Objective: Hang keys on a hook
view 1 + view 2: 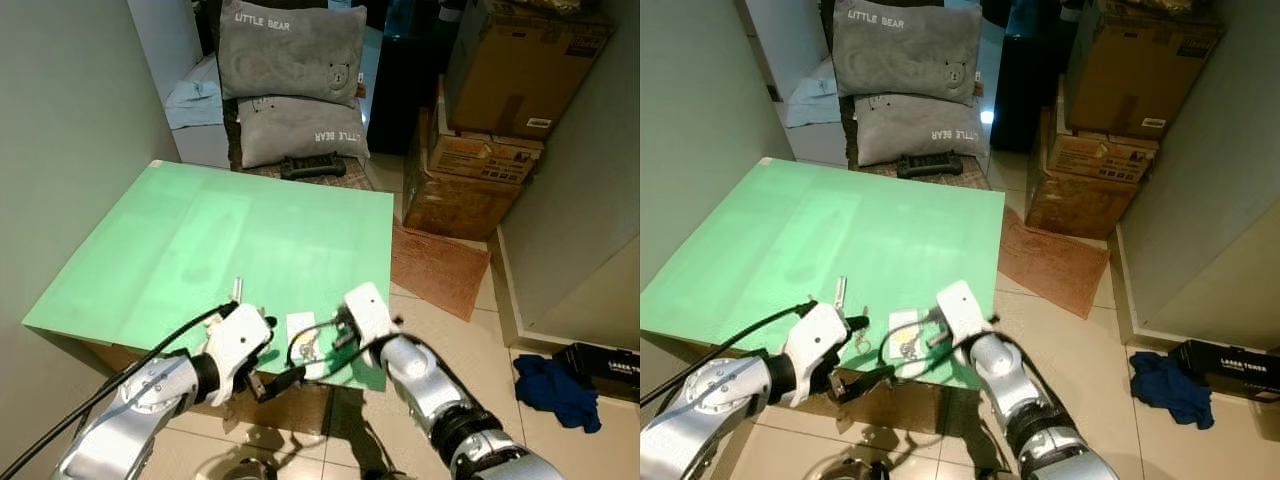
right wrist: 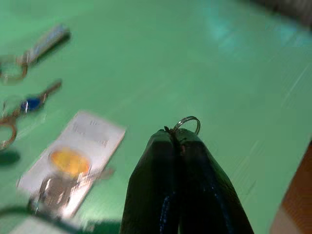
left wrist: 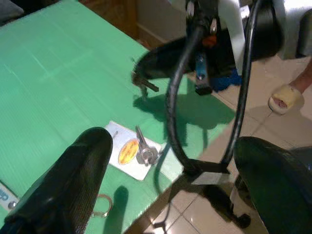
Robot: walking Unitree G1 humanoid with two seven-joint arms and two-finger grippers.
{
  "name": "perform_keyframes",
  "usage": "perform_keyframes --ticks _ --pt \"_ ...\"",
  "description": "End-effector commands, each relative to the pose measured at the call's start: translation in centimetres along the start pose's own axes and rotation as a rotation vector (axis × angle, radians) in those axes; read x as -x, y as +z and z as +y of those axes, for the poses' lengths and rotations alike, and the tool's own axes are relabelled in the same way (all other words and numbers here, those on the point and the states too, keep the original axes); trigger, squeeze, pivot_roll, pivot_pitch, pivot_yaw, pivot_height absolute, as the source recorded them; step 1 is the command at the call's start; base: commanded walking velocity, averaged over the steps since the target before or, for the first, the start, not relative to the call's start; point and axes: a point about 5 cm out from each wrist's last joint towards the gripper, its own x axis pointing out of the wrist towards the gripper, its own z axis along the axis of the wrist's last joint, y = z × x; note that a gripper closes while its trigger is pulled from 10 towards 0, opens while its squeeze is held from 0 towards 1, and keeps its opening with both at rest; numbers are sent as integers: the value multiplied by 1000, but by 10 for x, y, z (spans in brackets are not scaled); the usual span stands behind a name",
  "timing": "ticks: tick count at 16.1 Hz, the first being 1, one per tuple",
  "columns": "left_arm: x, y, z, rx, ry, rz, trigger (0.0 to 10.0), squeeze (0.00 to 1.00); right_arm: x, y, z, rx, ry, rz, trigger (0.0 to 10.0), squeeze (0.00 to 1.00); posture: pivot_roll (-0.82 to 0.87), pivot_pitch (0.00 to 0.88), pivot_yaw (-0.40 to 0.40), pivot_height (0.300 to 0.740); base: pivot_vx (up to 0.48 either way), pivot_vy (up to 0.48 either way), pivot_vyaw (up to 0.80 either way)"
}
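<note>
Green surface [image 1: 220, 250] fills the left and centre of the head views, its near edge at the bottom. Grey pillows [image 1: 292, 50] printed "LITTLE BEAR" stand at the top centre, cardboard boxes [image 1: 480, 150] at the upper right, and a blue cloth [image 1: 558, 390] lies on the tiled floor at the lower right. Right pincer [image 2: 176, 139] sits at the bottom centre over the surface's near edge, its fingers clenched on a small metal key ring [image 2: 187, 124]. Left pincer [image 3: 165, 175] hovers at the lower left, fingers spread apart and holding nothing. White card [image 3: 129, 156] with keys [image 3: 144, 151] lies between the two pincers near the edge; more keys [image 2: 29, 102] lie just beside it.
</note>
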Motion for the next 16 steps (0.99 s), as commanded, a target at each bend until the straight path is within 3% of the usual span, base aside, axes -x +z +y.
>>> perform_keyframes --ticks 1,6,9,11,16 --pt "-1 2 2 10 18 -12 10000 0 -2 11 -2 22 -8 -52 0 0 144 90 -9 740 0 0 0" --pt "-12 12 17 136 155 -112 10000 0 -3 47 -13 85 -32 -208 0 0 133 67 -16 740 0 0 0" --pt "-15 12 41 267 361 -165 10000 0 -2 63 -14 120 -8 -277 0 0 126 53 -19 740 0 0 0" --pt "-15 11 54 340 472 -194 10000 0 0 73 -21 101 -36 -319 0 0 122 45 -22 740 0 0 0" --pt "-9 18 75 416 669 -303 10000 0 7 97 -38 57 -148 -439 0 0 119 26 -22 740 0 0 0"
